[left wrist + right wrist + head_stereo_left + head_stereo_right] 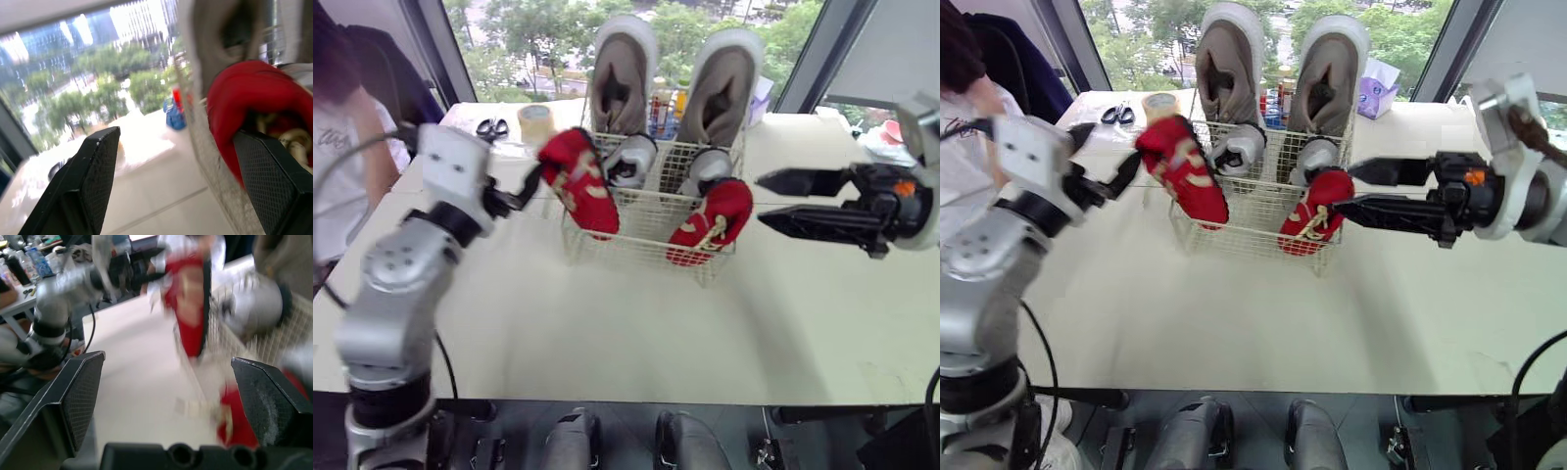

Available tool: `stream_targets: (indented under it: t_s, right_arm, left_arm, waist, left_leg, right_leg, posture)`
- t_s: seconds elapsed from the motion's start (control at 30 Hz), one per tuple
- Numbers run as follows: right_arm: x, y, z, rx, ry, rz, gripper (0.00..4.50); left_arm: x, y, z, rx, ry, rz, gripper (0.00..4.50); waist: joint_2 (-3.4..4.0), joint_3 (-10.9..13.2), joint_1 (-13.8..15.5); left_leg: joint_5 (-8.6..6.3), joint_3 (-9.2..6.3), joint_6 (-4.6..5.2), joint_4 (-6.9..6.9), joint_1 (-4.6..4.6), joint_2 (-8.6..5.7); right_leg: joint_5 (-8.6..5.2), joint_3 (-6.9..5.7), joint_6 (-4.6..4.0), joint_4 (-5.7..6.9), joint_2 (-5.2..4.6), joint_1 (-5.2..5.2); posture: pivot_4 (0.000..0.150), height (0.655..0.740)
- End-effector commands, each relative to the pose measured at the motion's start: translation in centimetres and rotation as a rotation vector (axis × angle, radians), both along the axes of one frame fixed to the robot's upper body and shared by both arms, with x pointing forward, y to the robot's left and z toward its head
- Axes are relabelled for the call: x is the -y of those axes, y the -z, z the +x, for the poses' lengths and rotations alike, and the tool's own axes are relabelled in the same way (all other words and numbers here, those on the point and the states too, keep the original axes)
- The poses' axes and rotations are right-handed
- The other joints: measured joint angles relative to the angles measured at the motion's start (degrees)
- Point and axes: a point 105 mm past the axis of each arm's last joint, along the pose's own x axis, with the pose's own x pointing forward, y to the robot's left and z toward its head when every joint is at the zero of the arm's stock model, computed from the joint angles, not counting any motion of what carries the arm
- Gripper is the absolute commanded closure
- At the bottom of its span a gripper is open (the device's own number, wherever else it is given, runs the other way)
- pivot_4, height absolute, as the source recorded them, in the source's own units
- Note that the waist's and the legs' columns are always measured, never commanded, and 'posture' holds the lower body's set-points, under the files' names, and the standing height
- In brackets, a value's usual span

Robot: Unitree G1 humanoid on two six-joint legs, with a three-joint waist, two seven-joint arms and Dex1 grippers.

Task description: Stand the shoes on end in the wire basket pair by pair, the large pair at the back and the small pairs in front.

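The left tool (176, 139) is partly open, one finger (274, 186) against a red shoe (579, 181) that leans tilted at the front left corner of the wire basket (636, 245). The right tool (761, 199) is spread, its tips just beside the second red shoe (717, 217) at the front right corner. On the bench (607, 323), the basket holds the large grey-brown pair (619, 73) upright at the back, with a small grey pair (631, 157) before them.

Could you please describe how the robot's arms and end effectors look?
The left arm has rounded silver-grey joint housings and a boxy white wrist block, with a black cable. The right arm ends in a rounded white housing. The left end effector and right end effector each have two tapered black fingers with cross-hatched pads; the right one bears an orange mark.
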Motion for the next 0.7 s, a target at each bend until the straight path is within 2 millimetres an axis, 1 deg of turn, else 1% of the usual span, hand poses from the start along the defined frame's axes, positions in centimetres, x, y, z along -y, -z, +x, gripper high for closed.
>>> stream_targets:
  t_s: [0.03, 0.1, 0.17, 0.27, 0.4, 0.47, 0.53, 0.6, 0.7]
  right_arm:
    - [0.5, -0.1, -1.2, 0.028, -0.016, -0.024, 0.0]
    - [0.5, 0.1, -1.0, 0.036, -0.013, -0.007, 0.0]
    - [0.2, 0.5, -0.6, 0.049, -0.008, 0.015, 0.0]
    - [0.2, 0.8, -0.3, 0.059, 0.012, 0.022, 0.0]
    - [0.2, 1.0, -0.5, 0.058, 0.023, 0.024, 0.0]
    - [0.3, 1.1, -0.7, 0.051, 0.028, 0.024, 0.0]
    - [0.3, 1.6, -1.3, 0.018, 0.017, 0.004, 0.0]
    - [0.5, 2.9, -2.1, -0.043, 0.009, -0.054, 0.0]
    - [1.5, 5.0, -2.6, -0.118, 0.046, -0.112, 0.0]
  left_arm:
    - [0.7, 1.0, -2.0, -0.141, 0.193, -0.079, 0.81]
    - [1.0, 1.5, -2.4, -0.177, 0.237, -0.085, 0.81]
    - [1.7, 2.2, -2.3, -0.203, 0.261, -0.077, 0.81]
    - [2.2, 2.3, -2.1, -0.212, 0.279, -0.072, 0.81]
    - [2.6, 2.3, -2.3, -0.224, 0.309, -0.068, 0.81]
    - [2.7, 2.4, -2.7, -0.235, 0.327, -0.042, 0.81]
    - [2.6, 2.7, -3.4, -0.281, 0.37, -0.046, 0.81]
    - [2.5, 4.0, -5.0, -0.377, 0.448, -0.064, 0.81]
    - [1.7, 6.8, -6.8, -0.533, 0.473, -0.047, 0.81]
  waist:
    - [0.0, 0.0, 0.03]
    - [0.0, 0.0, 0.12]
    - [-0.01, 0.0, 0.27]
    - [0.0, 0.0, 0.54]
    - [0.0, 0.0, 0.38]
    - [0.0, 0.0, 0.37]
    - [0.0, 0.0, 0.39]
    - [0.01, 0.0, 0.35]
    - [0.01, 0.0, 0.31]
  left_leg:
    - [0.01, -0.01, -0.01, -0.01, 0.01, 0.01]
    - [0.01, -0.02, -0.03, 0.0, 0.04, 0.0]
    - [0.03, -0.02, -0.05, 0.01, 0.05, -0.01]
    - [0.03, -0.08, -0.09, 0.01, 0.27, -0.02]
    - [-0.01, -0.08, -0.05, 0.01, 0.29, -0.03]
    - [-0.01, -0.08, -0.04, 0.0, 0.29, -0.03]
    - [-0.01, -0.08, -0.05, -0.01, 0.3, -0.02]
    - [-0.01, -0.08, -0.04, -0.01, 0.31, -0.02]
    - [-0.02, -0.09, -0.05, -0.03, 0.32, -0.01]
  right_leg:
    - [-0.02, 0.0, 0.03, 0.01, 0.0, 0.02]
    - [-0.03, -0.01, 0.04, 0.02, 0.0, 0.06]
    - [-0.03, 0.0, 0.03, 0.01, 0.0, 0.08]
    - [-0.04, -0.02, 0.0, -0.05, 0.01, 0.36]
    - [-0.07, -0.01, -0.04, -0.13, 0.0, 0.42]
    - [-0.05, -0.01, -0.01, -0.12, 0.0, 0.42]
    - [-0.05, -0.01, -0.01, -0.11, 0.01, 0.42]
    - [-0.05, -0.01, -0.01, -0.12, 0.0, 0.42]
    - [-0.13, -0.01, -0.02, -0.12, -0.01, 0.42]
  posture:
    - [0.15, 0.74]
    - [0.15, 0.74]
    - [0.15, 0.74]
    - [0.15, 0.74]
    - [0.15, 0.74]
    - [0.15, 0.74]
    - [0.15, 0.74]
    - [0.15, 0.74]
    - [0.15, 0.74]
